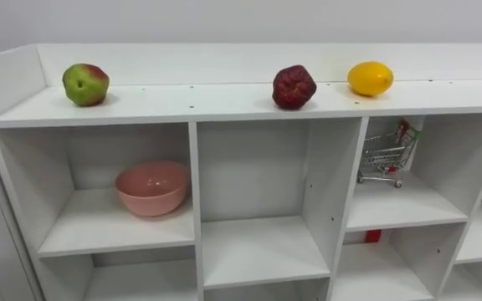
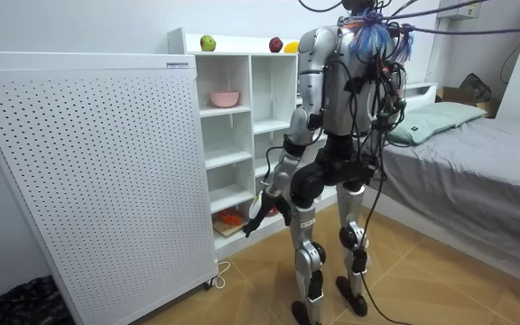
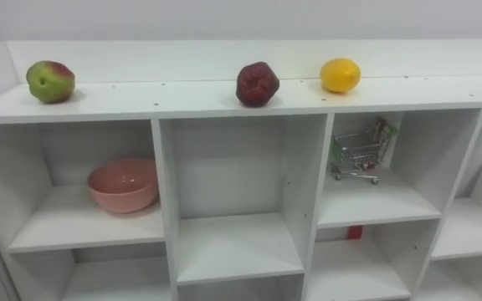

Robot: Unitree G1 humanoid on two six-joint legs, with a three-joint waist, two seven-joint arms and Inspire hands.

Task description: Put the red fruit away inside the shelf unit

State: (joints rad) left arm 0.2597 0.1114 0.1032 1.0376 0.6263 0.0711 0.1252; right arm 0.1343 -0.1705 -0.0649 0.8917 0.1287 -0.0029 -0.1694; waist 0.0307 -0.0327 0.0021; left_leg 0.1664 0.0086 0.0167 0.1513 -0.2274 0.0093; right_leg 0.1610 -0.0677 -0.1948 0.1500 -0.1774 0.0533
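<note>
The closet (image 1: 224,99) is a white unit of open compartments, and all 3 fruits sit on its top board. A green apple (image 1: 85,84) with a red blush lies near the top's left end, close to the raised side wall. A dark red fruit (image 1: 294,87) stands just back from the front edge, above the middle column. A lemon (image 1: 370,79) sits near it to the right, slightly farther from that edge. A long bare stretch of board separates the apple from the red fruit. Under the top, the left compartment holds a pink bowl (image 1: 151,187) well back from its shelf's front edge, the middle compartment is bare, and a small wire shopping cart (image 1: 387,155) stands at the back of the right one. In the room view the robot stands upright facing the closet, between a perforated white panel (image 2: 88,171) and a bed (image 2: 477,162). Its left hand (image 2: 253,219) hangs low beside its thigh, and it is open.
</note>
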